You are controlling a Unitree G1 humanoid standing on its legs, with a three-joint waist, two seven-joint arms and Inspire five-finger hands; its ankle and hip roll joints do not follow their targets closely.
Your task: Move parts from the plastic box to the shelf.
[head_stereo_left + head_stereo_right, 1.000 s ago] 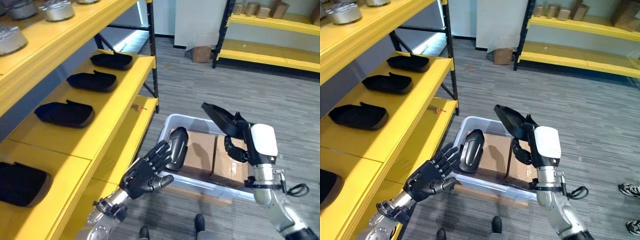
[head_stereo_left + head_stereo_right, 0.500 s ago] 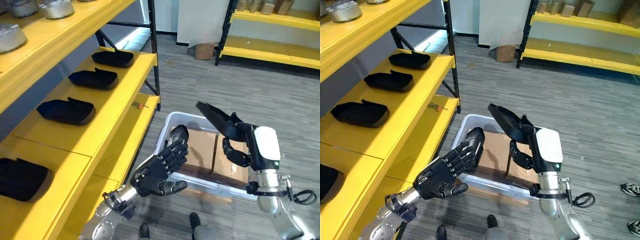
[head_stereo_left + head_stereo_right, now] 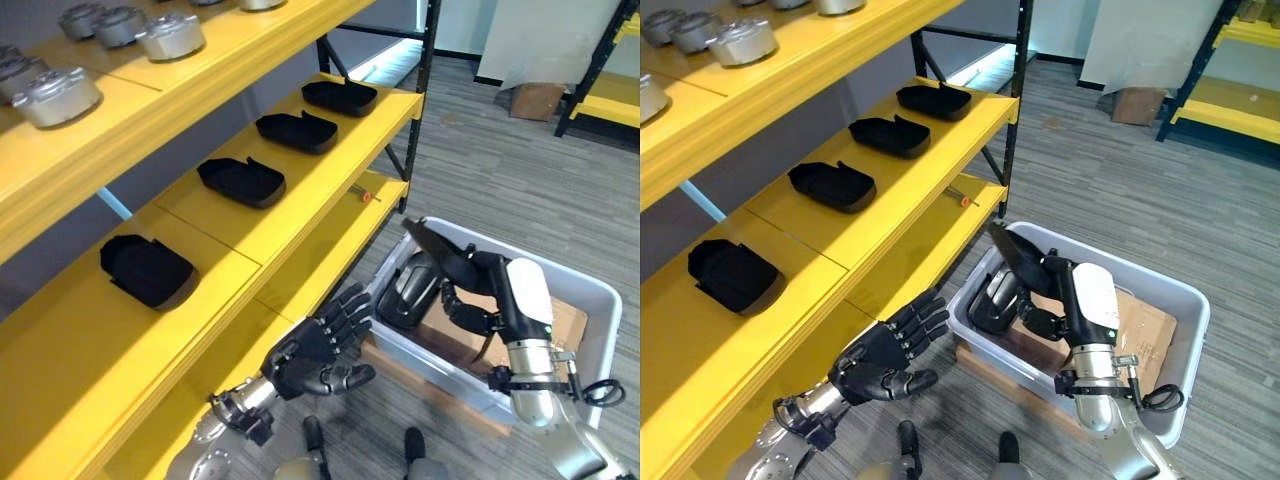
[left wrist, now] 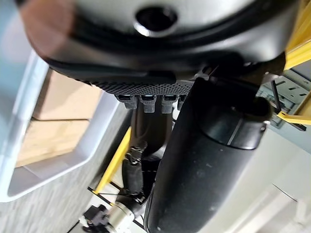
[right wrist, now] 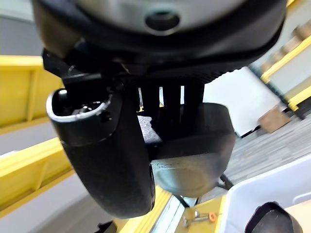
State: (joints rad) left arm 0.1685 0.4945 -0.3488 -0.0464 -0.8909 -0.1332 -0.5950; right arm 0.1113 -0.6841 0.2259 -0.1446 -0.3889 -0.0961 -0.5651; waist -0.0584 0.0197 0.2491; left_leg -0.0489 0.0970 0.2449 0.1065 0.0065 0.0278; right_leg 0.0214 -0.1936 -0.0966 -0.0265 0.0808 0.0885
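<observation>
My right hand (image 3: 466, 301) is shut on a flat black part (image 3: 443, 253), held tilted above the near-left end of the grey plastic box (image 3: 603, 293). In the right wrist view the part (image 5: 193, 160) sits between the thumb and curled fingers. A second black part (image 3: 408, 289) leans inside the box beside cardboard (image 3: 560, 322). My left hand (image 3: 322, 352) hangs open and holds nothing, just left of the box and in front of the yellow shelf (image 3: 330, 168). Several black parts lie in a row on the middle shelf board, the nearest (image 3: 147, 270).
Round metal parts (image 3: 168, 35) stand on the upper shelf board. A small red-tipped tool (image 3: 363, 196) lies on the lower board's edge. The black shelf post (image 3: 420, 70) rises behind the box. Grey floor stretches to the right, with a cardboard box (image 3: 536, 99) far back.
The camera has swung toward the shelf. My left hand has drawn back from the part in the box and now hangs left of it. The right hand still holds its part.
</observation>
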